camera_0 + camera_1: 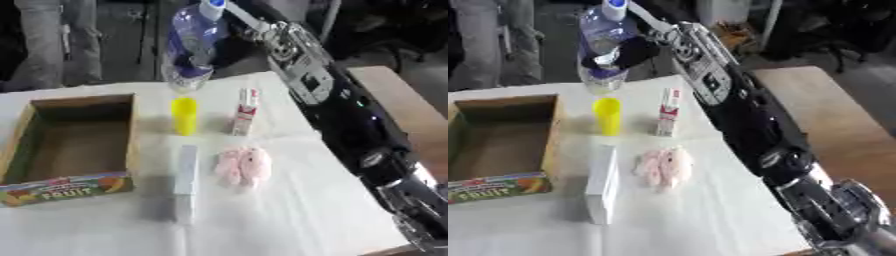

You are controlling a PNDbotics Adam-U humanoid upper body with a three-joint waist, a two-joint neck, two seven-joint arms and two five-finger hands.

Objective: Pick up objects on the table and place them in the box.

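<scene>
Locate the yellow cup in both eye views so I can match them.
Left eye view: yellow cup stands just left of centre, right of the box, below the bottle.
Right eye view: yellow cup sits further left in the picture, same neighbours.
Shared landmark: the small carton upright just right of the cup in both views.

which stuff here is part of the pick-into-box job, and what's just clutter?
Job:
box
bottle, held up by the right hand
yellow cup
small carton
white long box
pink soft thing

Lying about:
wooden table on the right
</scene>
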